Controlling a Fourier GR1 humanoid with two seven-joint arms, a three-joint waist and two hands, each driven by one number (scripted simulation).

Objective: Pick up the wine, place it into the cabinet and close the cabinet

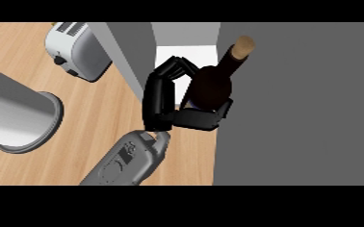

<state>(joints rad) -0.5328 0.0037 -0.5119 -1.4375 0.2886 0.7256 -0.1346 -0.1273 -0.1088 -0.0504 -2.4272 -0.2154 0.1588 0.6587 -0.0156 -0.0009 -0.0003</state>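
Dark glass wine bottle with tan cork, tilted, at the grey cabinet opening; black left hand fingers curled round its body. Wooden counter, chrome toaster far left.

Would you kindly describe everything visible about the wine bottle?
The wine bottle is dark, almost black, glossy like glass, with a rounded body, a narrow neck and a tan cork-like top. It tilts with its top toward the upper right. One black hand curls round its body, hiding its base. It is held at the cabinet's opening, against the grey door on the right.
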